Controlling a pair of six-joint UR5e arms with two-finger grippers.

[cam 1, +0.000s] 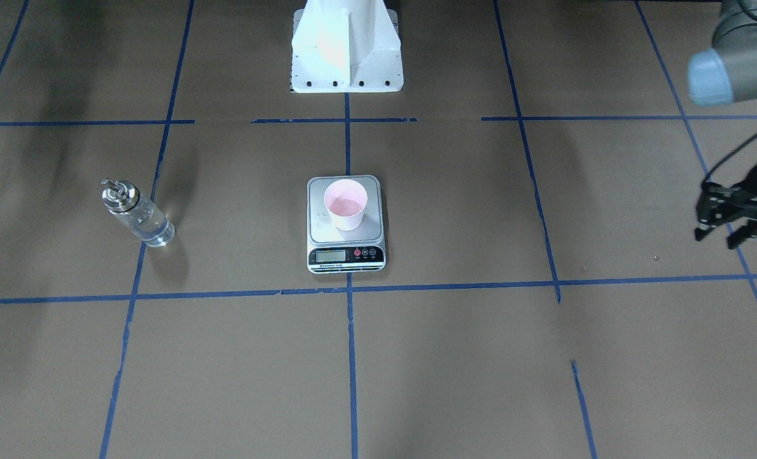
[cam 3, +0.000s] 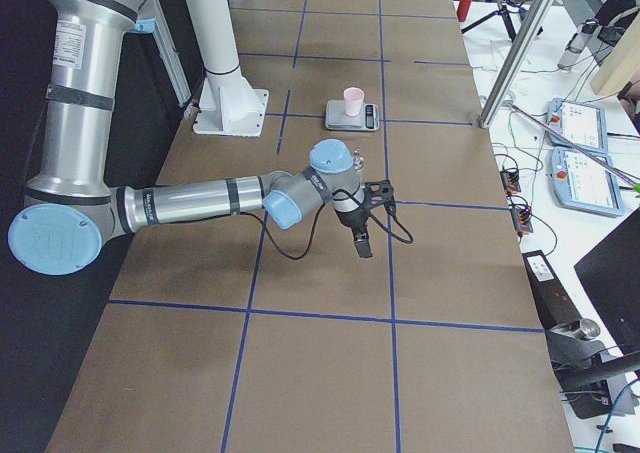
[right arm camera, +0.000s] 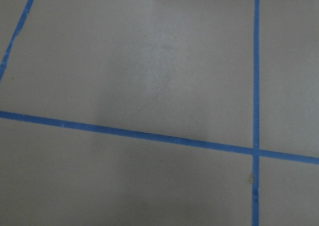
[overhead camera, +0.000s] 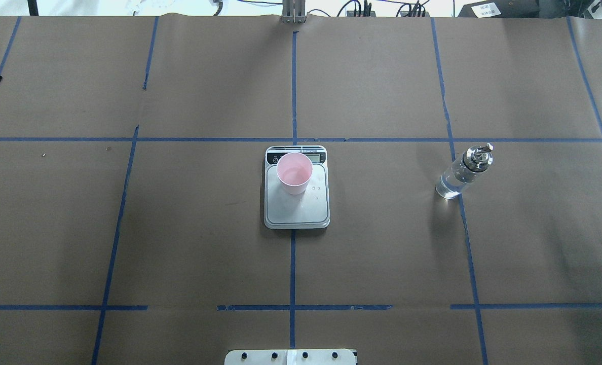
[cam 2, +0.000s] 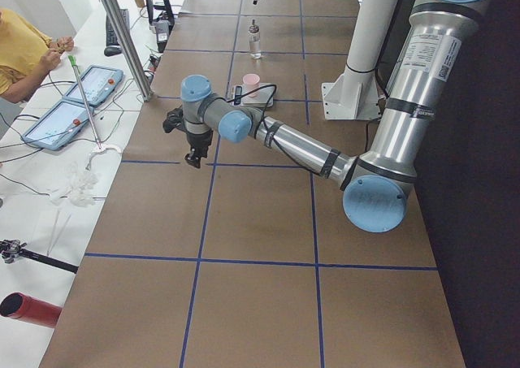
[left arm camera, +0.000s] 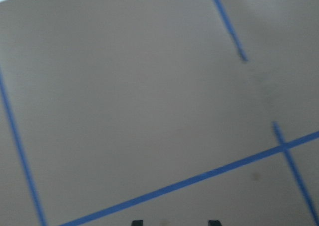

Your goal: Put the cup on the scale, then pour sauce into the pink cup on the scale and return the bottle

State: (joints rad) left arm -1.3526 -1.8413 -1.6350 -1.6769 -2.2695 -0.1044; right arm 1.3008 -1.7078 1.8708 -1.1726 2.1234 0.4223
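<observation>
Broad flat table point(overhead camera: 199, 228), papered in matte brown and ruled into squares with blue tape point(overhead camera: 293, 263). Toward its two ends, jointed arms of smooth silver tube with pale blue caps: left arm point(cam 2: 296, 147) and right arm point(cam 3: 190, 203), both well apart from the middle. Left gripper point(cam 1: 716, 237) black and angular, jaws half open, holding nothing. Right gripper point(cam 3: 362, 245) pointing down above bare paper; spread or closed, impossible to tell. At the centre, the rectangular scale point(overhead camera: 297, 210): rounded corners, brushed steel platform, black strip with grey display and a red button. To the robot's right, well clear of the scale, the bottle point(overhead camera: 462, 172): upright clear glass cylinder, shiny metal collar and spout. On the platform toward the display end, the cup point(overhead camera: 294, 175), pale pink, tapered, round-rimmed, upright. Colourless sauce point(overhead camera: 449, 186) low in the bottle. Tiny droplets point(overhead camera: 315, 189) on the steel just beside the cup.
</observation>
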